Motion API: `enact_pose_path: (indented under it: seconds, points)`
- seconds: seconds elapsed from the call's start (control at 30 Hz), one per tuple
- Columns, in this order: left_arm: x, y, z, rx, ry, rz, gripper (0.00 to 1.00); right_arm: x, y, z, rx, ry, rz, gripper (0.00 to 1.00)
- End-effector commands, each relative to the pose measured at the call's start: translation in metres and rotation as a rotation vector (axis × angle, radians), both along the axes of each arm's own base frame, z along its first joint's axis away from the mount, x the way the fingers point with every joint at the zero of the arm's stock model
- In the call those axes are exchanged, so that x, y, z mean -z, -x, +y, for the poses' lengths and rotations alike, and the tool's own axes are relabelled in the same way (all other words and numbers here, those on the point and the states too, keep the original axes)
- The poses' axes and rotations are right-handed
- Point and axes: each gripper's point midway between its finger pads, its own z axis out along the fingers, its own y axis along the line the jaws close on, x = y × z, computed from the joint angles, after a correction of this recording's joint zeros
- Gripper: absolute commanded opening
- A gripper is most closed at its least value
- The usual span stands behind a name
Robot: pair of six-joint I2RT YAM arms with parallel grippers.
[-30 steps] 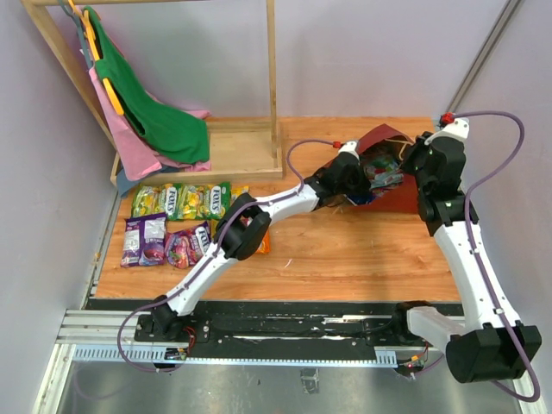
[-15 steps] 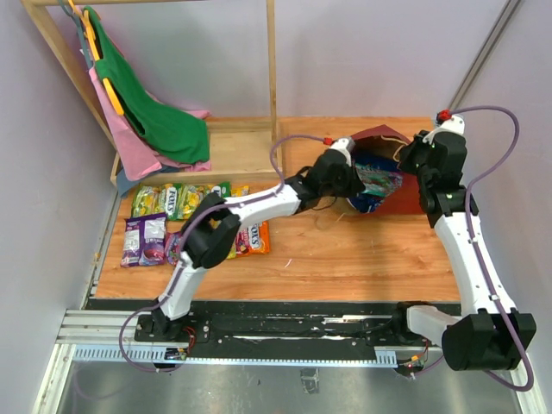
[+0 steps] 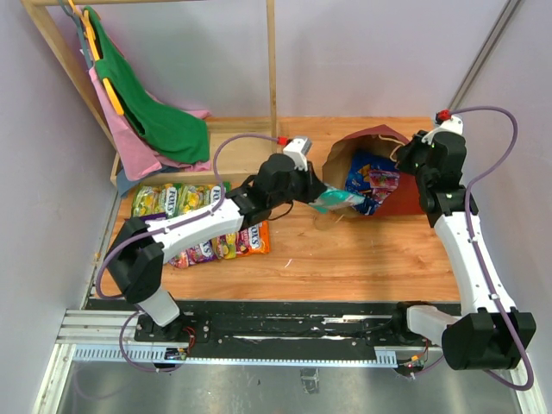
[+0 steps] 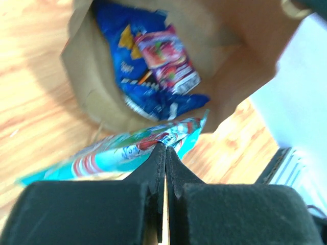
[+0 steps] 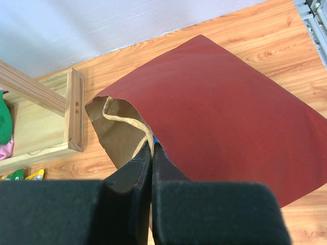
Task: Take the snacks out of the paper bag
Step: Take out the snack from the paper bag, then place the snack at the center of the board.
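The paper bag lies on its side, dark red outside, its brown mouth facing left. My right gripper is shut on its tan handle at the rim, holding the mouth up. My left gripper is shut on the edge of a teal snack packet, just outside the mouth; in the top view the packet hangs over the wood. Inside the bag lie the blue Doritos bag and a red packet. Several other snacks lie in rows at the left.
A wooden clothes rack stands at the back left with green and pink cloths on hangers. Its base beam lies close to the bag's mouth. Walls close in the table on the left and right.
My left gripper has drawn back out of the bag's mouth to the left with the teal packet in it, and the left arm has swung left. The right gripper has kept its hold on the handle.
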Motion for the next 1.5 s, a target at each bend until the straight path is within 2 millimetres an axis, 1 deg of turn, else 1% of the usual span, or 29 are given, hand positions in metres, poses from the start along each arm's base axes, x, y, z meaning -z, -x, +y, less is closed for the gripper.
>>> enact_pose_path:
  seconds: [0.0, 0.03, 0.13, 0.2, 0.3, 0.37, 0.43, 0.53, 0.57, 0.63, 0.8, 0.93, 1.0, 1.13, 1.27, 1.4, 1.47]
  points:
    - [0.008, -0.006, 0.041, -0.065, -0.066, -0.043, 0.01, -0.009, -0.003, 0.000, -0.008, -0.028, -0.034, 0.01]
    - [0.011, -0.010, 0.051, -0.081, -0.071, -0.041, 0.01, -0.009, -0.004, 0.003, -0.017, -0.037, -0.034, 0.01]
    - [0.010, -0.017, 0.070, -0.101, -0.075, -0.050, 0.01, -0.007, -0.005, 0.007, -0.035, -0.049, -0.033, 0.01]
    - [0.005, -0.026, 0.080, -0.110, -0.073, -0.066, 0.00, -0.008, -0.005, 0.008, -0.041, -0.053, -0.034, 0.01]
    - [0.006, -0.040, 0.090, -0.103, -0.081, -0.070, 0.01, -0.010, -0.005, 0.009, -0.050, -0.053, -0.037, 0.01]
    - [0.011, -0.048, 0.093, -0.089, -0.068, -0.064, 0.00, -0.009, -0.005, 0.010, -0.055, -0.055, -0.035, 0.01]
    - [0.020, -0.050, 0.093, -0.062, -0.055, -0.049, 0.01, -0.009, -0.005, 0.012, -0.061, -0.058, -0.033, 0.01]
    - [0.038, -0.050, 0.098, -0.071, -0.081, -0.018, 0.01, -0.008, -0.006, 0.014, -0.073, -0.062, -0.031, 0.01]
    - [0.048, -0.046, 0.101, -0.074, -0.092, 0.002, 0.01, -0.008, -0.006, 0.014, -0.075, -0.062, -0.030, 0.01]
    - [0.062, -0.036, 0.104, -0.067, -0.085, 0.029, 0.01, -0.007, -0.006, 0.015, -0.077, -0.063, -0.030, 0.01]
    - [0.101, 0.002, 0.110, -0.007, -0.047, 0.129, 0.01, -0.008, -0.007, 0.016, -0.084, -0.065, -0.033, 0.01]
    - [0.121, 0.030, 0.111, 0.044, 0.002, 0.213, 0.00, -0.007, -0.008, 0.019, -0.093, -0.078, -0.032, 0.01]
    - [0.129, 0.040, 0.113, 0.054, 0.014, 0.253, 0.01, -0.008, -0.009, 0.020, -0.098, -0.082, -0.035, 0.01]
    - [0.145, 0.053, 0.120, 0.041, 0.003, 0.318, 0.01, -0.007, -0.009, 0.022, -0.106, -0.083, -0.033, 0.01]
    - [0.153, 0.063, 0.126, 0.043, -0.013, 0.357, 0.00, -0.007, -0.010, 0.023, -0.108, -0.085, -0.033, 0.01]
    - [0.158, 0.068, 0.129, 0.049, -0.038, 0.375, 0.01, -0.007, -0.011, 0.024, -0.112, -0.086, -0.033, 0.01]
    - [0.162, 0.067, 0.131, 0.044, -0.062, 0.383, 0.01, -0.006, -0.011, 0.025, -0.115, -0.086, -0.032, 0.01]
